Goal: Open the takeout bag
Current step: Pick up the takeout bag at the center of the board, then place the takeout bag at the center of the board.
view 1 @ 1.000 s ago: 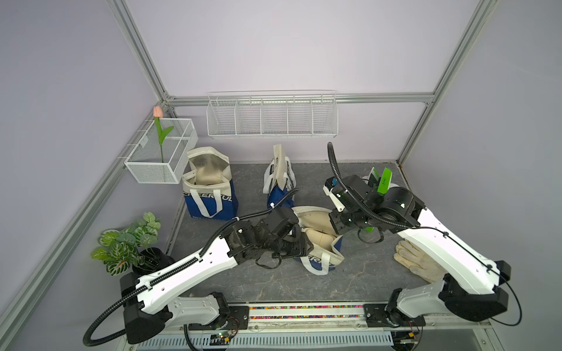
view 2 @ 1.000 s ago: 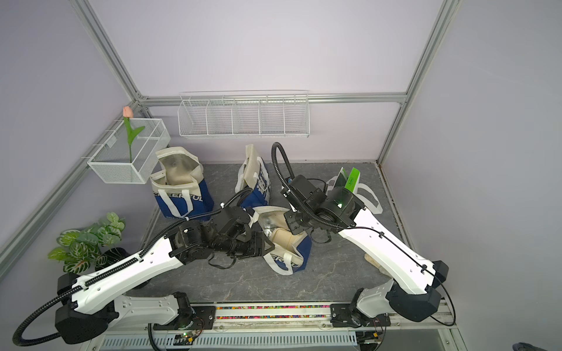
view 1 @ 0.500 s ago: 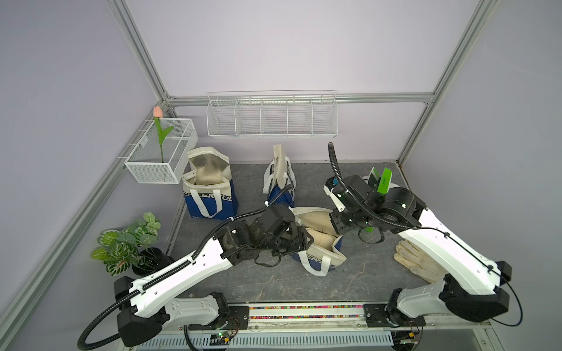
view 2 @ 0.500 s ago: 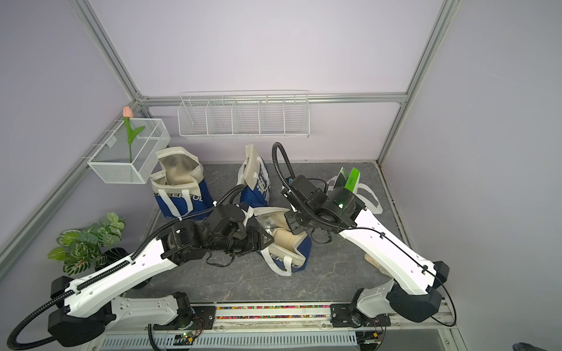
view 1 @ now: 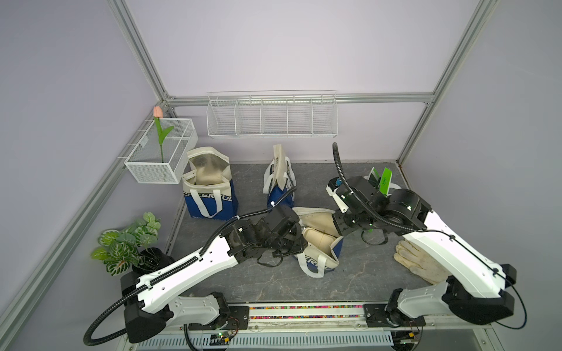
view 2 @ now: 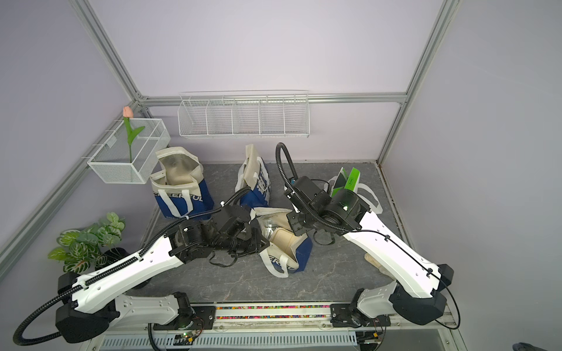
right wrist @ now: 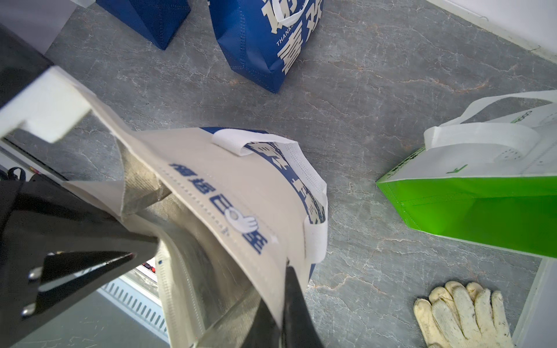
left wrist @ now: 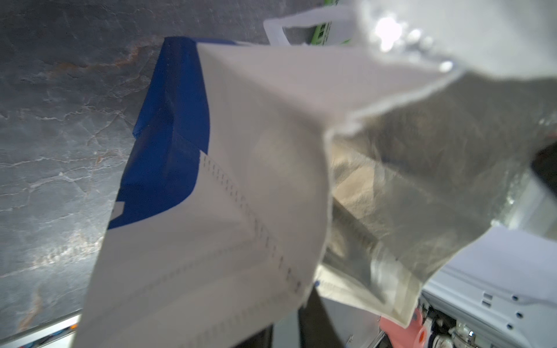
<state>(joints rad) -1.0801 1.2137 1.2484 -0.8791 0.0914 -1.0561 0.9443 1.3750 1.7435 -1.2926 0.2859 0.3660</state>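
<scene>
Where the takeout bag (view 1: 319, 240) gapes, silver lining (view 2: 269, 228) (crumpled) shows inside.

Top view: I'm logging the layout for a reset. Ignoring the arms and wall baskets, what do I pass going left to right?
Plant → open bag → folded bag → middle bag → green bag → glove.

Grey tabletop (view 1: 258, 282): takeout bag (view 1: 319, 240) centre, open bag (view 1: 209, 194) far left, slim bag (view 1: 279, 182) far centre, green bag (view 1: 385, 180) far right, glove (view 1: 416, 263) near right.
</scene>
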